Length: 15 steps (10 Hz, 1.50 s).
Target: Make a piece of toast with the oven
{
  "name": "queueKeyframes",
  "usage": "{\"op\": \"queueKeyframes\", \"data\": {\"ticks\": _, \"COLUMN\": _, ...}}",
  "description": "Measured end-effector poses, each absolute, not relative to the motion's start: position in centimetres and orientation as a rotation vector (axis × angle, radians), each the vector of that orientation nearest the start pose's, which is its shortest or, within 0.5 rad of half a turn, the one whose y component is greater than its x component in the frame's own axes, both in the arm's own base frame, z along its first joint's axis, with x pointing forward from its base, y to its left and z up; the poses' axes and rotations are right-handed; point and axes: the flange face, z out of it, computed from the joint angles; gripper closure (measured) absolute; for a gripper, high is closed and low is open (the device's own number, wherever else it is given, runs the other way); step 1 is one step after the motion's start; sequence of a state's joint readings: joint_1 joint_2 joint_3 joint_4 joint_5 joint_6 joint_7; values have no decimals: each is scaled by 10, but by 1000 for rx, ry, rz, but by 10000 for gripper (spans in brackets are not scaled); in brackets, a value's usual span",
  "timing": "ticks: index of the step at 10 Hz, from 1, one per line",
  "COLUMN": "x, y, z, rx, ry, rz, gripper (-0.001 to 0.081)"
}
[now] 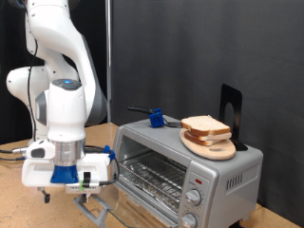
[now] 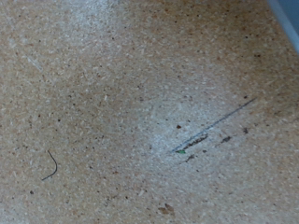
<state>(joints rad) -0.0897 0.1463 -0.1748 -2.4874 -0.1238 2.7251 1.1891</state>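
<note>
The silver-grey oven (image 1: 190, 166) stands at the exterior view's right, its wire rack (image 1: 152, 174) showing at the front. On its roof a round wooden plate (image 1: 211, 147) carries the piece of toast (image 1: 204, 126), stacked pale slices with brown crust. My gripper (image 1: 88, 197) hangs low over the table at the exterior view's lower left, just in front of the oven's lower front edge, apart from the toast. Its fingers are too small and dark to read. The wrist view shows only speckled tabletop (image 2: 140, 112), no fingers, and nothing held.
A blue-handled tool (image 1: 152, 117) lies on the oven roof beside the plate. A black stand (image 1: 231, 109) rises behind it. Two round knobs (image 1: 194, 198) sit at the oven's front right. A grey-blue edge (image 2: 286, 17) cuts one corner of the wrist view.
</note>
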Motion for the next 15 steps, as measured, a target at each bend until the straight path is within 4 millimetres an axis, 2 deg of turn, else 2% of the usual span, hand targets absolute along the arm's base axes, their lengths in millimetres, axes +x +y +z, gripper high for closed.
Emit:
{"op": "queueKeyframes", "data": {"ticks": 7, "x": 474, "y": -130, "z": 188, "rx": -2488, "ry": 2059, "rz": -159, "gripper": -1}}
{"op": "queueKeyframes", "data": {"ticks": 10, "x": 471, "y": -127, "z": 183, "rx": -2572, "ry": 1958, "rz": -163, "gripper": -2}}
{"op": "queueKeyframes", "data": {"ticks": 15, "x": 435, "y": -141, "z": 183, "rx": -2632, "ry": 1954, "rz": -124, "gripper": -2}}
